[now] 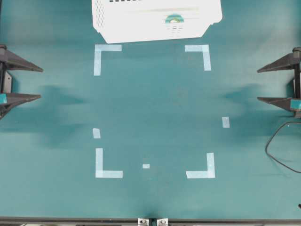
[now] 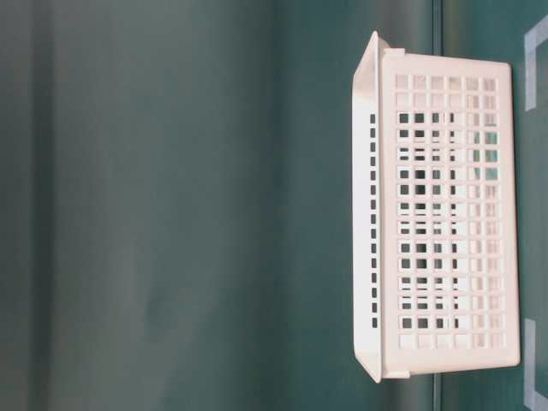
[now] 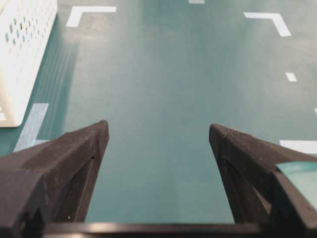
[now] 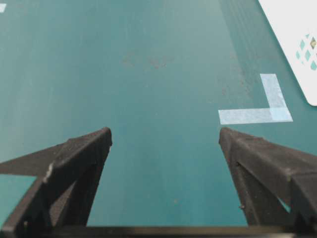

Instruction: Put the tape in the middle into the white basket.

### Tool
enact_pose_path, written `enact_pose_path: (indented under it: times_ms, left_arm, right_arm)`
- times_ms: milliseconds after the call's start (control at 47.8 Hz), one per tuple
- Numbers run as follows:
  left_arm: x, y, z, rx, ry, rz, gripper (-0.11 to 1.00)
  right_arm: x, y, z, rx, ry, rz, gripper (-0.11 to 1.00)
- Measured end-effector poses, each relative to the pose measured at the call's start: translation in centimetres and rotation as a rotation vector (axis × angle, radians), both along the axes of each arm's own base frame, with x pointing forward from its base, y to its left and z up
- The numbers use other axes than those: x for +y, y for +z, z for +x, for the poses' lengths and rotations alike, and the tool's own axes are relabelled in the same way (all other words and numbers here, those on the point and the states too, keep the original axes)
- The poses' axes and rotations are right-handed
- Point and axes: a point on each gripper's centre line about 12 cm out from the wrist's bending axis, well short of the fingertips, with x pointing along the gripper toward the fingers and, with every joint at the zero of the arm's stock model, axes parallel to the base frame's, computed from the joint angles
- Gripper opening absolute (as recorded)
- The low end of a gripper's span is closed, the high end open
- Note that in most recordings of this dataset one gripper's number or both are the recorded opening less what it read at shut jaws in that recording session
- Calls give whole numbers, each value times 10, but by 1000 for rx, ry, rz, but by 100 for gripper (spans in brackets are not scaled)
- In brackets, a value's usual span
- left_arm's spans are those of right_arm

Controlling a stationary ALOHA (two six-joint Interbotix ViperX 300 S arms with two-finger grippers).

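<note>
Two claws sit at the edges of the overhead view, and we see both with jaws spread and nothing between them: the left claw (image 1: 35, 84) at the left edge, the right claw (image 1: 263, 84) at the right edge, well apart from each other. Between them the green worktop (image 1: 155, 108) carries four pale L-shaped corner marks (image 1: 107, 165) and a few short tape strips (image 1: 225, 122). At the far edge stands the white basket (image 1: 155, 21), and through its perforated wall we make out the tape (image 1: 173, 19), a teal roll lying inside the basket towards its right half. A black cable (image 1: 277, 146) loops at the right.

From the table-level view, which is turned on its side, we see the white basket (image 2: 445, 223) alone on the green surface, its slotted wall facing us; we cannot pick out the roll here.

From the left wrist we see the left claw (image 3: 158, 131) spread wide over bare worktop (image 3: 158, 74), with the basket (image 3: 25, 44) at the far left.

From the right wrist we see the right claw (image 4: 166, 136) likewise spread wide and holding nothing, a corner mark (image 4: 257, 111) just beyond it, and the basket (image 4: 292, 29) at the far right, teal showing through its holes.
</note>
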Motion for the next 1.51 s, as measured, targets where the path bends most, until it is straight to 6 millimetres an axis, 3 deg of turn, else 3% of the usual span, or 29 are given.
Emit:
enact_pose_path:
  times_ms: [606, 1506]
  left_arm:
    - [0, 0, 0, 0, 0, 0, 37]
    - [0, 0, 0, 0, -1, 0, 37]
  right_arm:
    - [4, -1, -4, -85, 51, -79, 100]
    - [4, -2, -4, -75, 51, -81, 100]
